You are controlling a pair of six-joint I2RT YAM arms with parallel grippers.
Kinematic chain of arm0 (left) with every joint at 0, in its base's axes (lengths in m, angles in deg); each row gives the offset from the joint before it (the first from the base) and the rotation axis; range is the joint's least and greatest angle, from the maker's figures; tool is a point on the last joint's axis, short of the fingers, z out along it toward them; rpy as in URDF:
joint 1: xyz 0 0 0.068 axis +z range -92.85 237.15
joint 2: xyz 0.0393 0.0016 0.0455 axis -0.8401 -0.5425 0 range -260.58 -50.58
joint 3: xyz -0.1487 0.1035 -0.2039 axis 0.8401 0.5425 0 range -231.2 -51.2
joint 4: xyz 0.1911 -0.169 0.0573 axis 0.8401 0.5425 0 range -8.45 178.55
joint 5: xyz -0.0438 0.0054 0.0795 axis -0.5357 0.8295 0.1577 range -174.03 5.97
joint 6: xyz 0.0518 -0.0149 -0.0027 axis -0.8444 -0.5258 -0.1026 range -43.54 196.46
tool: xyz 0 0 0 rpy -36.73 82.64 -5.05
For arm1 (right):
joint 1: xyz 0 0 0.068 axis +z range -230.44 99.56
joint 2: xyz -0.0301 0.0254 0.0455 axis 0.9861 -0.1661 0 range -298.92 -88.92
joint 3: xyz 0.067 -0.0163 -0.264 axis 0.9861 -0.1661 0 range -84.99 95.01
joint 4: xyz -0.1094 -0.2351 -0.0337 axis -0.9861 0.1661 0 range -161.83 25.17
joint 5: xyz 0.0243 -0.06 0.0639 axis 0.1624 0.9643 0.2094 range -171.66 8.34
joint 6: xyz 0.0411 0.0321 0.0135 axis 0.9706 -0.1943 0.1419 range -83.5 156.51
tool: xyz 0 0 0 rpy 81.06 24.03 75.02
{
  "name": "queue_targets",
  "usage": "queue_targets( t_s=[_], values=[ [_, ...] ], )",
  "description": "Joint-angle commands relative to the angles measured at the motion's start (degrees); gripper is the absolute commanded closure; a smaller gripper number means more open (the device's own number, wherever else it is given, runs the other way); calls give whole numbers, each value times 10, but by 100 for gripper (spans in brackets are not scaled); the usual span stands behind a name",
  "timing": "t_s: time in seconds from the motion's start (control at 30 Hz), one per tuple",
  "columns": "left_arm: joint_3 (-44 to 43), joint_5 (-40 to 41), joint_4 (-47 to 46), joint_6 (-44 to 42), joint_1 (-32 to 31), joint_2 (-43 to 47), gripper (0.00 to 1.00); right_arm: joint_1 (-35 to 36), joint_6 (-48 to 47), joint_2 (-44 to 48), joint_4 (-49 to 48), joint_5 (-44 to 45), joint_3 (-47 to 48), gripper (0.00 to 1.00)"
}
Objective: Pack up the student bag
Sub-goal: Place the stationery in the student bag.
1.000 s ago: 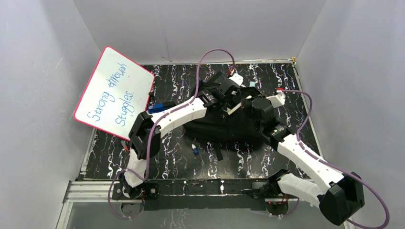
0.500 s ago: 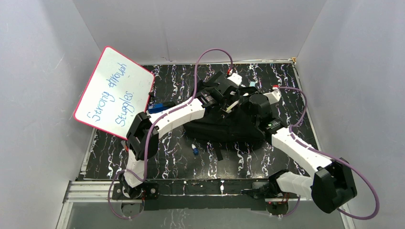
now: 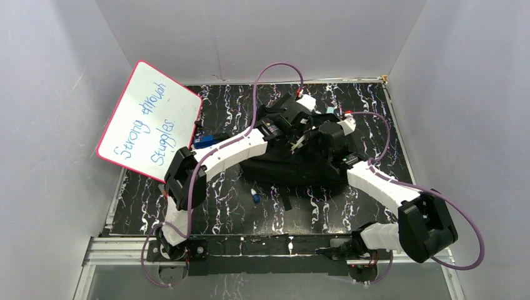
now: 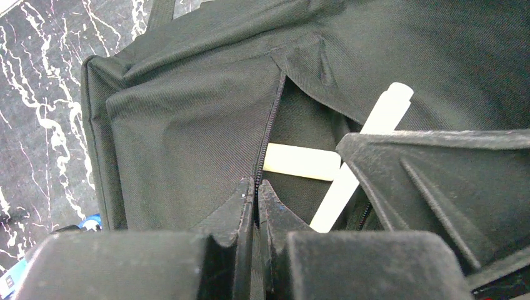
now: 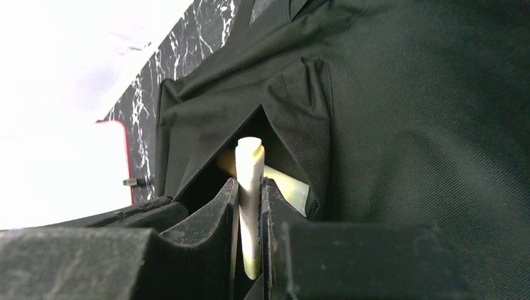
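Left end effector [image 4: 255, 190]: clenched on the zipper edge of the student bag [image 4: 181, 125], which lies on the counter [image 4: 37, 94] beneath it.
Right end effector [image 5: 250, 186]: grasping a cream marker [image 5: 250, 156], pocket mouth [image 4: 303, 125] just ahead.
Risk: if your left pinch slips, the mouth closes and the marker jams on fabric or on the cream stick [image 4: 300, 161] inside.

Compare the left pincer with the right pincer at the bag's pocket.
The left pincer pinches the zip edge of the student bag; the right pincer clamps a pale stick. The left pincer's jaws almost meet, while the right pincer's stand apart by the stick's width. Both are shut at the open pocket.
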Motion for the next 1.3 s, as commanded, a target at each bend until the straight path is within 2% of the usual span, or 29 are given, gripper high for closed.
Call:
queue_targets(
  t_s=[0.0,0.3,0.73,1.0,1.07,1.17,1.27],
  values=[
    [1,13,-12,2,1,57,100,-3,-6,-6,-35,-49,19,100],
    [5,12,-14,4,1,57,100,-3,23,-9,-24,-122,8,100],
    [5,8,-14,6,1,61,100,-3,28,-80,-55,-189,25,100],
    [9,7,-14,9,1,64,100,-3,-38,-141,-106,-257,61,100],
    [12,8,-15,9,1,66,100,-3,-56,-151,-129,-282,58,94],
    [17,11,-16,9,1,69,100,-6,-64,-154,-140,-303,53,74],
    [21,11,-16,9,1,69,100,-7,-65,-144,-150,-304,37,66]
  ],
)
